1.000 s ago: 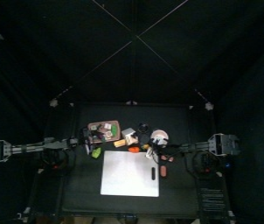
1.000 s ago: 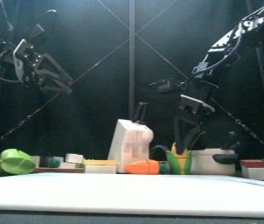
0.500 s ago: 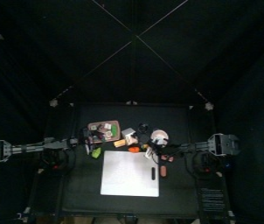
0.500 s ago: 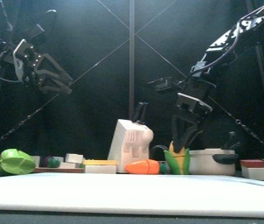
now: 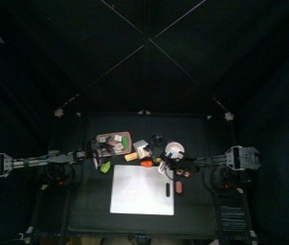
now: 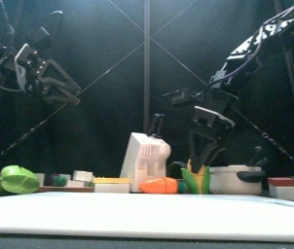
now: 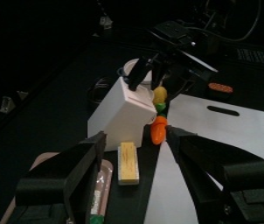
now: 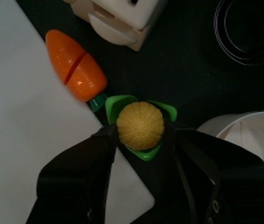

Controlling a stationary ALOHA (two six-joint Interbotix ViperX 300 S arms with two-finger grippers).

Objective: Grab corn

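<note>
Right wrist view is giving us the closest look: our right pincer [image 8: 141, 166] is hanging with its jaws spread wide, and the corn [image 8: 139, 125] is standing on end between them, yellow tip up in its green husk, not yet gripped. We are judging it a light, stiff plastic toy, smooth and apt to slip, so we are favouring a squeeze across its round middle. Beyond it an orange carrot [image 8: 76, 63] is lying near on the bench [image 8: 204, 79]. Farther off, our left pincer [image 7: 135, 179] is idling open.
</note>
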